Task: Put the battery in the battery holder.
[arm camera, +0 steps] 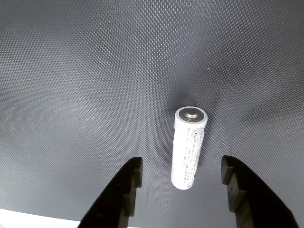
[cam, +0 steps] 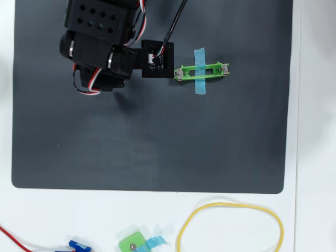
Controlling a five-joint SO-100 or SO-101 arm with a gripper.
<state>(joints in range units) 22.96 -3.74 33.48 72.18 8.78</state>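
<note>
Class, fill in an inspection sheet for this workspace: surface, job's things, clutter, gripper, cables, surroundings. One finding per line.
Surface: dark textured mat on a white table.
Job's things: battery lies on the mat in the wrist view, between the open fingers; hidden under the arm from overhead. Green battery holder is empty, taped down with blue tape.
Clutter: yellow rubber band and small green piece on the table below the mat.
Gripper: gripper open, touching nothing.
Cables: black cable to the wrist camera; red wire at the lower left.
Surroundings: nothing seen.
</note>
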